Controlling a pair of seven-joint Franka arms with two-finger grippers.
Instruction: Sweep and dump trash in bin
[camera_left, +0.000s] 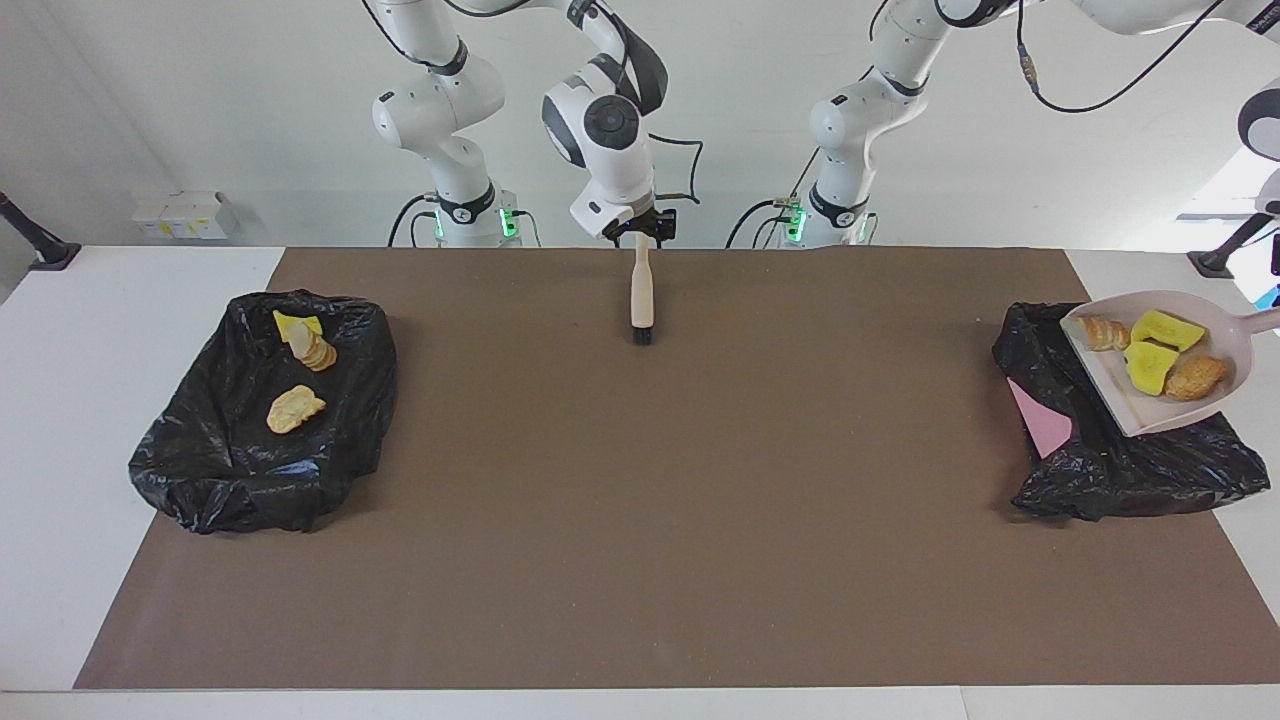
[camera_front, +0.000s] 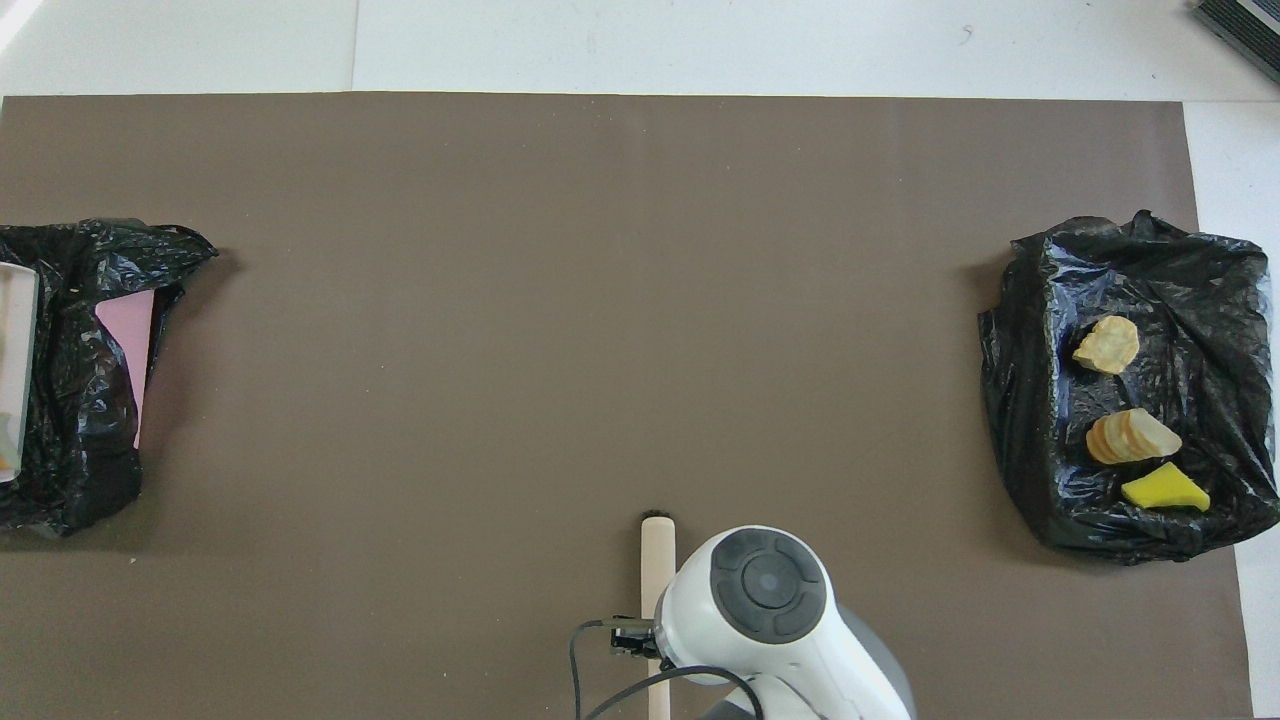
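Observation:
A beige dustpan (camera_left: 1130, 400) hangs tilted in the air over the black bin bag (camera_left: 1120, 470) at the left arm's end. It carries two yellow chunks (camera_left: 1165, 328) and two bread-like pieces (camera_left: 1195, 375) of trash. Its handle runs out of the facing view to my left gripper, which stays out of view. In the overhead view only the pan's edge (camera_front: 15, 370) shows over that bag (camera_front: 80, 450). The brush (camera_left: 641, 290) lies on the mat close to the robots. My right gripper (camera_left: 642, 228) stands open at its handle end; the handle (camera_front: 657, 550) shows beside the hand.
A second black bag (camera_left: 230, 460) at the right arm's end holds a yellow chunk (camera_left: 295, 322) and two bread pieces (camera_left: 295, 408). A pink sheet (camera_left: 1040, 420) lies in the bag under the dustpan. The brown mat (camera_left: 640, 520) covers the table.

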